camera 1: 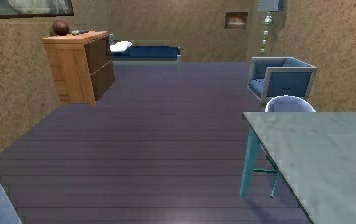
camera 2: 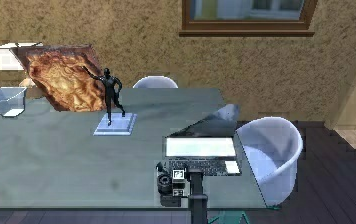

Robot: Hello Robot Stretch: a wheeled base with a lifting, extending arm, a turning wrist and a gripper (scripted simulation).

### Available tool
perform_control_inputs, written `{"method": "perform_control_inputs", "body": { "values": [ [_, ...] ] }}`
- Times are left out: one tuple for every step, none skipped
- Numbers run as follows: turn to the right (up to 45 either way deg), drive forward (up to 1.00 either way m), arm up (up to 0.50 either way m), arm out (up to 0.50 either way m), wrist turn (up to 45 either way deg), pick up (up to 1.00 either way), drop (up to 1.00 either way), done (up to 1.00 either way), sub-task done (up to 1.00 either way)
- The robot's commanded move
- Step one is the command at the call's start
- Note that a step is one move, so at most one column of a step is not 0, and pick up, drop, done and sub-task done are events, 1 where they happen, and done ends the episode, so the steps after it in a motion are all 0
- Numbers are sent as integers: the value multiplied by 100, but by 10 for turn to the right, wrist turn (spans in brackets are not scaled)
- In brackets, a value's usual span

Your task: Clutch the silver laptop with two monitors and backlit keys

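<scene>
Silver laptop (camera 2: 201,148) w/ bright white screen lies at near edge of grey tabletop (camera 2: 66,165), close to your gripper (camera 2: 169,193), prob lined up to grab; can't tell if it holds anything

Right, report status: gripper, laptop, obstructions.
Gripper at near edge of table, close by laptop; holding anything, cannot tell. Laptop lies open on table. Dark figurine stands apart toward arm side view's left, not between them.

laptop (camera 2: 200,148) detail visible
</scene>
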Motion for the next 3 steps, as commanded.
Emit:
{"method": "perform_control_inputs", "body": {
  "values": [
    [0, 0, 0, 0, 0, 100, 0, 0, 0],
    [0, 0, 10, 0, 0, 0, 0, 0, 0],
    [0, 0, 0, 0, 0, 0, 0, 100, 0]
  ]
}}
